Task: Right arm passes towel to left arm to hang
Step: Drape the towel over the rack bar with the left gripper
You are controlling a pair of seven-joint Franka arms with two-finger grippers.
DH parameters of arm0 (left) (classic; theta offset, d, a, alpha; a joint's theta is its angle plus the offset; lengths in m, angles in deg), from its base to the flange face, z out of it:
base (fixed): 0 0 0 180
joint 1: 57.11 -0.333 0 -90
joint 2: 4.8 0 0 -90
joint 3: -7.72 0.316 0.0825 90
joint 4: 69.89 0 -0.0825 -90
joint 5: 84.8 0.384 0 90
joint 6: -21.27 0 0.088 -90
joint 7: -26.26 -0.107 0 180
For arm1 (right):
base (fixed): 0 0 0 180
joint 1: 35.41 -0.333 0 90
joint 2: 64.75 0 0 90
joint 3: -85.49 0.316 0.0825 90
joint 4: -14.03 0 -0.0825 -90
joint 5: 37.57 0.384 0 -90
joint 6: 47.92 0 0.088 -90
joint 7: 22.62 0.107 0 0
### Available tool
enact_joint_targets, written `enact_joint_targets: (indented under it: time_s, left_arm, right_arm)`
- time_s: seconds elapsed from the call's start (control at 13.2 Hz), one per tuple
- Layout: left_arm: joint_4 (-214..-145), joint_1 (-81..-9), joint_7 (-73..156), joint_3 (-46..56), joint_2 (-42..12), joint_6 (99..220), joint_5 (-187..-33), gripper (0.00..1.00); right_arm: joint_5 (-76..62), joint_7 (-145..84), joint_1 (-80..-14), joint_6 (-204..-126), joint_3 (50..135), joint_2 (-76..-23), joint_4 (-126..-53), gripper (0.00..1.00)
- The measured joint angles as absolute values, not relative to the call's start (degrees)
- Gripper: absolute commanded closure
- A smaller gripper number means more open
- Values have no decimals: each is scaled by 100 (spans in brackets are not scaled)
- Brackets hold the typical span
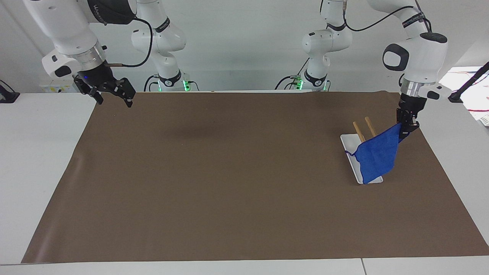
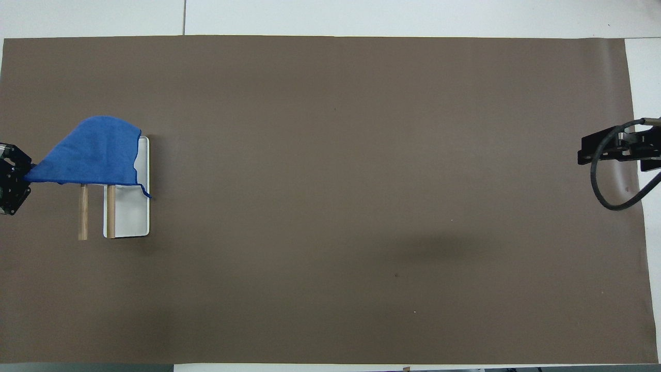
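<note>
The blue towel hangs by one corner from my left gripper, which is shut on it beside the rack at the left arm's end of the table. The cloth drapes across the farther part of the rack's two wooden rods and down over the white base plate. A small loop dangles at its free corner. My right gripper is open and holds nothing, raised over the mat's edge at the right arm's end.
A brown mat covers most of the white table. A black cable loops from the right wrist. The rods' nearer ends stick out uncovered.
</note>
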State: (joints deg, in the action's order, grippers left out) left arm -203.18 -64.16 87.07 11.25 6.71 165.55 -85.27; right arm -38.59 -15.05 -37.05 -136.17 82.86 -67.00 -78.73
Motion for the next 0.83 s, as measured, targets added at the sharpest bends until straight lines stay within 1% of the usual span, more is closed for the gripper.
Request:
enact_joint_targets:
  time_s: [0.38, 0.46, 0.53, 0.61, 0.83]
  left_arm:
    - [-20393, -6527, 7941, 1146, 741, 16545, -8526, 100]
    - [-20393, -6560, 7819, 1146, 740, 16545, -8526, 74]
    - [-20393, -6589, 7746, 1148, 734, 16545, -8526, 22]
    - [-20393, -6600, 7703, 1151, 728, 16544, -8526, 0]
    - [-20346, -6604, 7676, 1150, 718, 16532, -8526, 0]
  right_arm:
    - [-3859, -1505, -3703, -13617, 8287, -6700, -7875, 0]
    - [-3859, -1505, -3702, -13617, 8287, -6701, -7875, 0]
    - [-3859, -1505, -3694, -13617, 8287, -6701, -7875, 0]
    - [-3859, -1505, -3678, -13617, 8287, -6701, -7875, 0]
    - [-3859, -1505, -3651, -13617, 8287, -6701, -7876, 0]
